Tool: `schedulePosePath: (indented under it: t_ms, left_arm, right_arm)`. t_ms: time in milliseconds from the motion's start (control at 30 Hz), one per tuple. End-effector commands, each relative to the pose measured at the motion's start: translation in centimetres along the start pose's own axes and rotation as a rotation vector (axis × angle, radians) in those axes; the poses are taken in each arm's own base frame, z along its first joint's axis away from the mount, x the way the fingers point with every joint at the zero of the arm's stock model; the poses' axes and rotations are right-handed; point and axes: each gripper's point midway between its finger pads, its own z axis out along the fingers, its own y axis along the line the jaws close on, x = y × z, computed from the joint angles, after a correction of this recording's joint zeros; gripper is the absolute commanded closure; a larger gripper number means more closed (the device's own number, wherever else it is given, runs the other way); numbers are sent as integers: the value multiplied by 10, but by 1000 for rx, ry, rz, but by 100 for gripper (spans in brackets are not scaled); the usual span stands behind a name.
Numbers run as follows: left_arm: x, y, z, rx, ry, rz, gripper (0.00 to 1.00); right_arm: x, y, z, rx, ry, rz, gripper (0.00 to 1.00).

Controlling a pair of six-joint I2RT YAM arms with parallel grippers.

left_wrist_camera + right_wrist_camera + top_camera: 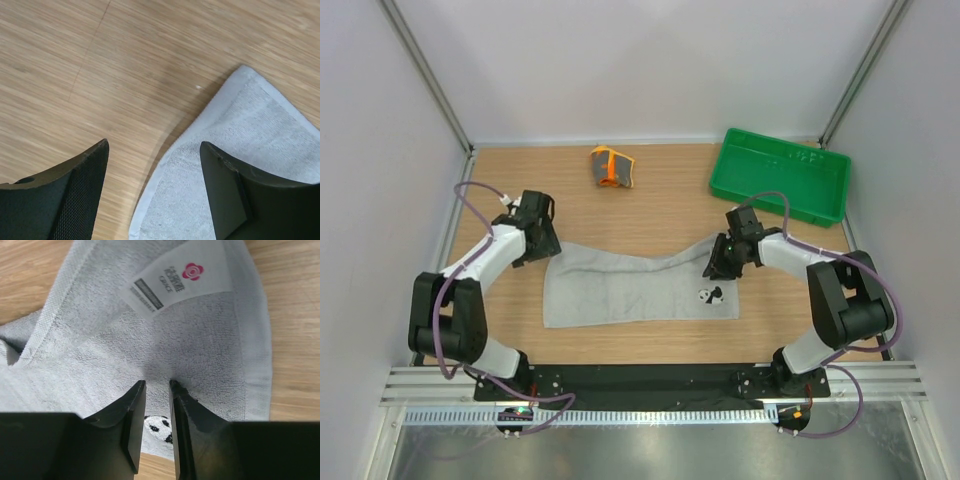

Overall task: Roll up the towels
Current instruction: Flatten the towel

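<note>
Left side: left hand spread wide and holding nothing, poised low at the far left corner of the grey towel. One finger over bare worktop, the other over cloth, with the towel's hem running between them.

Middle: grey towel lying open and mostly flat across the near half of the worktop, long side left to right, far edge sagging toward the near side in the middle. Orange and grey towel well apart at the far edge, already in a small bundle, apparently rolled.

Right side: right hand closed to a narrow slit at the far right corner of the grey towel, poised over the cloth just beyond the panda patch. White label lying face up past the fingers. Green tray at the far right, untouched.

Step in hand, by the look of it: taking both far corners of the grey towel before straightening or folding it for the roll. Next move probably calls for closing each hand on its corner, then drawing both corners together and level, without dragging the cloth askew.
</note>
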Motion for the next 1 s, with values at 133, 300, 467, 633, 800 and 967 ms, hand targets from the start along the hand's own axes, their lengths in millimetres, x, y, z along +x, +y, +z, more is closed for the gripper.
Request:
schedulePosePath:
  t_ms: [133,300,467,633,800,967]
  left_arm:
    - [-5,-52,-71,152,-176,156,28]
    - [37,-88,-90,374,-137,129,31]
    - [73,-91,-76,469,-100,91,31]
    - [88,-79,-52,378,-56,112,31]
    - [102,-64,-28,264,-15,125,30]
    - [113,-59,-14,199,39,153,30]
  right_arm:
    - [7,9,-39,71,45,-136,64]
    - [-11,36,-53,11,8,-158,68]
    - [-25,51,-34,-22,26,-157,71]
    - [-38,59,4,-18,119,-191,74]
    - [-65,50,14,-21,104,-122,75]
    - [-100,33,11,-49,64,-12,75]
